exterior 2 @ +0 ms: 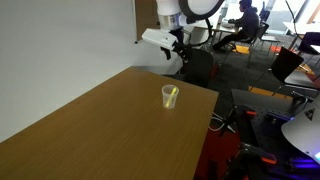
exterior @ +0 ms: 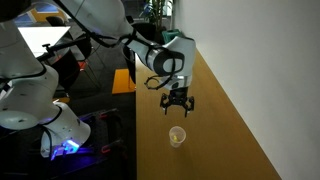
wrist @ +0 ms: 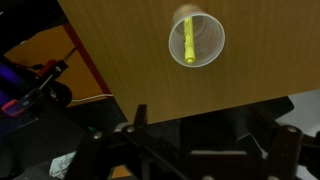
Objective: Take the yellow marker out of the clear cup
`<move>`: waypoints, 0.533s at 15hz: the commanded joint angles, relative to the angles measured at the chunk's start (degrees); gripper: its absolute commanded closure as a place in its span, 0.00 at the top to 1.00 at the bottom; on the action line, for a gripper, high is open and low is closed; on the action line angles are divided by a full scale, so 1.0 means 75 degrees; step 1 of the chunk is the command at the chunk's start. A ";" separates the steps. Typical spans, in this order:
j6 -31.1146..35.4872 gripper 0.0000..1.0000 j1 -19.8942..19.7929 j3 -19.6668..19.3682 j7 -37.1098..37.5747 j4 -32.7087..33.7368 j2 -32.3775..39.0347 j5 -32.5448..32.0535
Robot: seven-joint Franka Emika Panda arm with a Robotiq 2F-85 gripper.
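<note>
The yellow marker (wrist: 188, 42) leans inside the clear cup (wrist: 197, 40). The gripper (exterior: 177, 103) hangs above the cup, fingers spread wide and empty. The marker, likely light, stiff and slick, suits a pinch at its upper end. The flimsy cup may tip. The desk (exterior: 225, 125) lies bare around the cup, with an edge nearby.

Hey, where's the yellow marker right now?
In the wrist view the yellow marker sits inside the clear cup, which stands on the wooden table near its edge. The open gripper hangs higher up, not touching it.
</note>
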 commanded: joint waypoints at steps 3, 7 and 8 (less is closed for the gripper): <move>0.0002 1.00 0.0272 -0.0275 -0.0039 -0.0004 0.0031 0.0044; -0.0358 1.00 0.0391 -0.0362 0.0983 0.0111 0.0078 -0.0051; -0.0351 1.00 0.0453 -0.0413 0.1525 0.0158 0.0185 -0.0085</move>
